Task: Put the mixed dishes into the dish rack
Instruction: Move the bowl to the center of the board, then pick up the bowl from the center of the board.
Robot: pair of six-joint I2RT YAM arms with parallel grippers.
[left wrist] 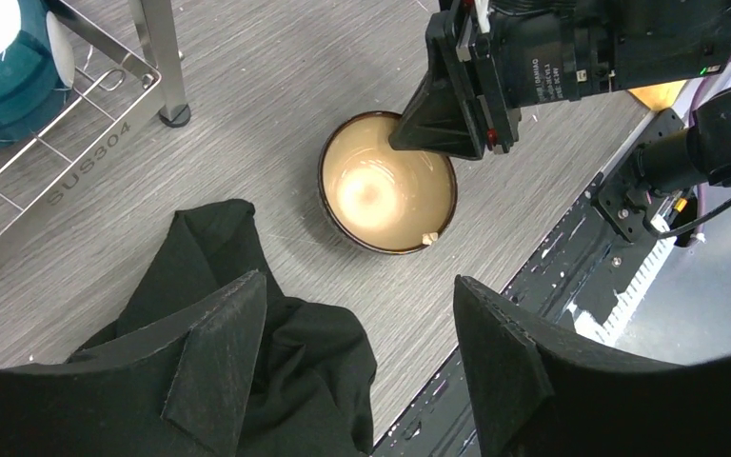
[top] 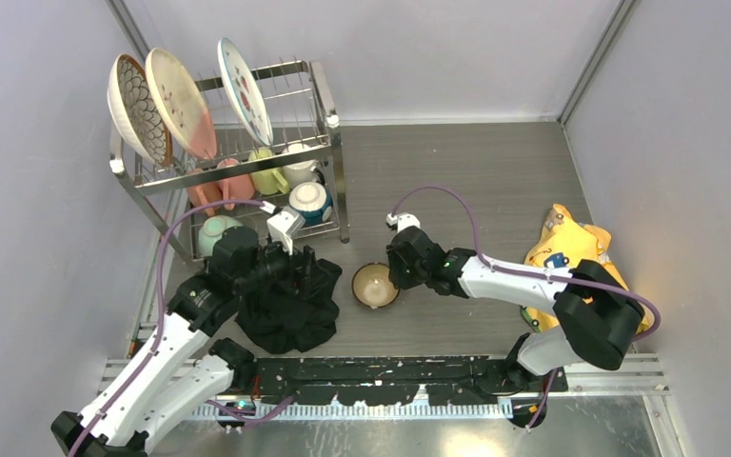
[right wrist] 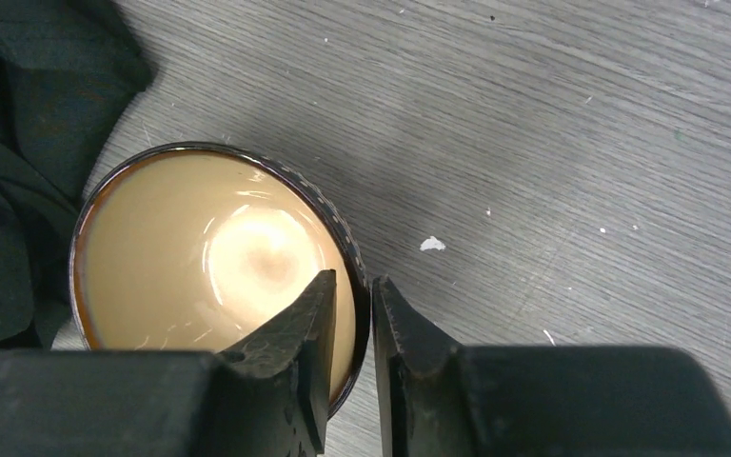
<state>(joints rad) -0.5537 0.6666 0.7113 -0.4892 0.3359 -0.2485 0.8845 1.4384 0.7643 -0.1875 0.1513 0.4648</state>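
The right hand (right wrist: 354, 286) straddles the brown bowl (right wrist: 200, 257) at its right rim, apparently for lifting; I cannot tell whether it is clamped. The left hand (left wrist: 360, 295) is apart and empty.

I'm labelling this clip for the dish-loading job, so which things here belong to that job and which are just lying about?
Belonging to the job: dish rack; in the rack, three plates, pink mug, yellow mug, white mug, mint-green bowl, blue bowl; on the table, brown bowl.
Just lying about: black cloth; yellow cloth.
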